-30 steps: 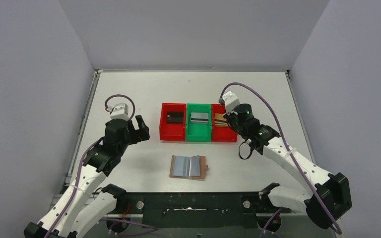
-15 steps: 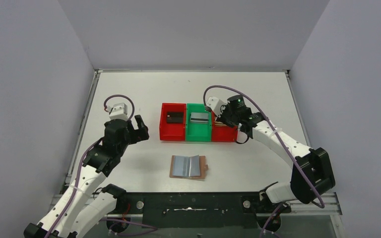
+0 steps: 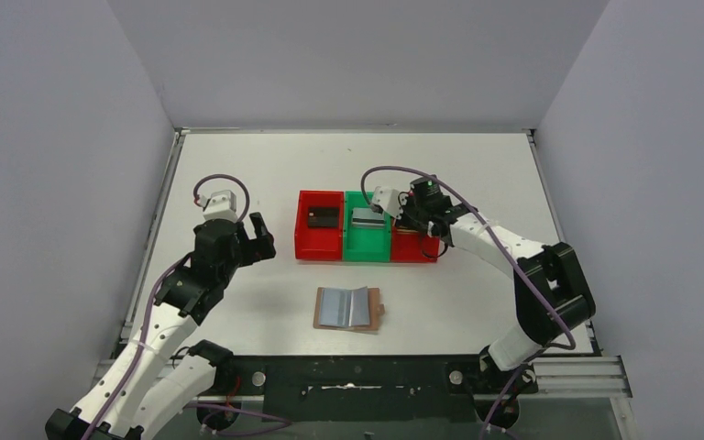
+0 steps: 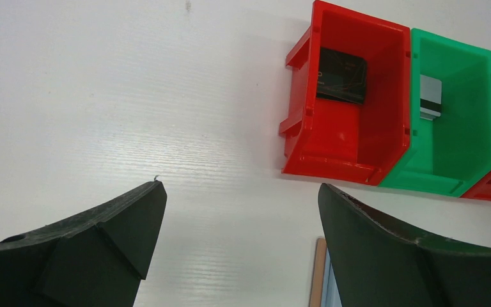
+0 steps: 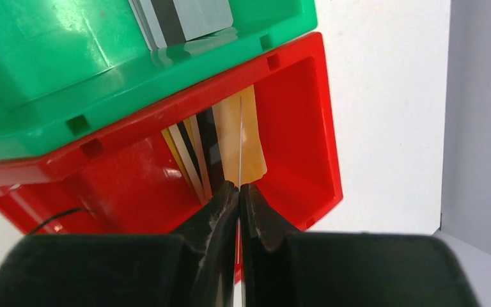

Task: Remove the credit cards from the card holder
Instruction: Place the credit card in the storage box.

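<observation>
Right arm reaches far out, wrist tipped down over the right red bin [image 5: 307, 128]. The right fingers [image 5: 239, 192] are pinched tight on a thin credit card [image 5: 240, 144], edge-on, above the gold-tan cards [image 5: 252, 160] inside. Left arm crooked, left fingers [image 3: 261, 236] spread wide and empty over the counter [image 3: 238, 165]. Card holder [image 3: 348, 308] lies open on the near side, centre.

Tan-brown card holder [image 3: 349, 309] lies open flat near-centre, grey-blue lining up; black card [image 3: 322, 216] in left red bin [image 3: 319, 249], silver-grey card [image 3: 367, 218] in green bin [image 3: 367, 249], gold-tan card [image 5: 253, 153] in right red bin [image 5: 319, 128], edge-on card [image 5: 240, 147] pinched by right gripper [image 5: 239, 192] above it.
</observation>
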